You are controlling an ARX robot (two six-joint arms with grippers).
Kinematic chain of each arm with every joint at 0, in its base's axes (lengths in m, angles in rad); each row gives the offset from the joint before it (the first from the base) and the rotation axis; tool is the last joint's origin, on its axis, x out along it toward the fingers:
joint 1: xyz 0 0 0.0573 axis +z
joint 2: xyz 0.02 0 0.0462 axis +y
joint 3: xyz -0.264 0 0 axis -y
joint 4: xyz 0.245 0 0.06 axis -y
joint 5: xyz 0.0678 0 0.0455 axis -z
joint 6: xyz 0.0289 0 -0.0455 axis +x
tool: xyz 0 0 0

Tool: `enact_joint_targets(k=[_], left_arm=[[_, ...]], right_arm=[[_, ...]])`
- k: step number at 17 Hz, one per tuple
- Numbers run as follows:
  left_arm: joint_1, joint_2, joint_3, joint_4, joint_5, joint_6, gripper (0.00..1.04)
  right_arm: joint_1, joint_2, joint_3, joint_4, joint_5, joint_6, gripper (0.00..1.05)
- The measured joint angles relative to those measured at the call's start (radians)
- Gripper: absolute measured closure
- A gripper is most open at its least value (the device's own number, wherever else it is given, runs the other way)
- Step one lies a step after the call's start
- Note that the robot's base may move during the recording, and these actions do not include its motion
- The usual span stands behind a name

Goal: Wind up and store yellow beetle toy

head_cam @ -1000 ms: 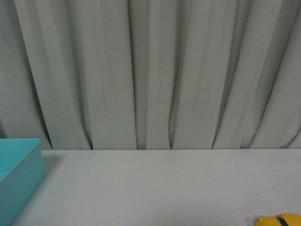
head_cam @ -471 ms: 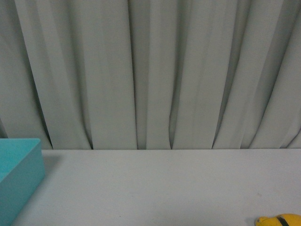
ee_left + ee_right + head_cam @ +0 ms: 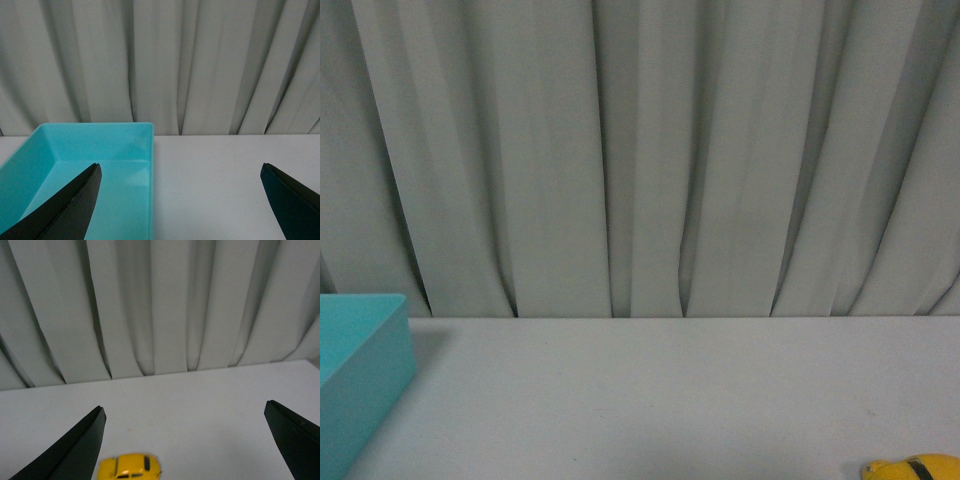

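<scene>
You had the left gripper released, its two dark fingers spread wide with nothing between them. One finger showed against the teal bin, the other against bare table. Your right gripper was released too, its fingers well apart and gripping nothing.

The toy sat on the table ahead of that right gripper, side-on on its wheels, apart from both fingers and nearer one of them. In the front view you could see only its yellow top, cut by the frame's lower edge, far to the right. The bin stood at the table's left edge there, well apart from the toy, with open white table between them. A pale pleated curtain hung behind the table's far edge. Neither arm showed in the front view.
</scene>
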Motion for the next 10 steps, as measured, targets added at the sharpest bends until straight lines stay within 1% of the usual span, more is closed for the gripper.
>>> enact_joint_targets(k=[1,2,3,5,6,8,10], left_arm=[[0.000,0.000,0.000,-0.002,0.001,0.000,0.07],[0.000,0.000,0.000,0.000,-0.001,0.000,0.07],[0.000,0.000,0.000,-0.001,0.000,0.000,0.07],[0.000,0.000,0.000,-0.001,0.000,0.000,0.07],[0.000,0.000,0.000,0.000,0.000,0.000,0.07],[0.000,0.000,0.000,0.000,0.000,0.000,0.07],[0.000,0.000,0.000,0.000,0.000,0.000,0.07]], right_arm=[[-0.060,0.161,0.042,0.151,-0.077,-0.026,0.07],[-0.088,0.300,0.090,0.251,-0.137,-0.045,0.07],[-0.101,0.404,0.131,0.317,-0.172,-0.061,0.07],[-0.113,0.635,0.252,0.408,-0.291,-0.088,0.07],[-0.112,0.756,0.329,0.420,-0.351,-0.121,0.07],[-0.112,0.947,0.459,0.380,-0.462,-0.206,0.07],[-0.113,1.080,0.556,0.286,-0.584,-0.317,0.07]])
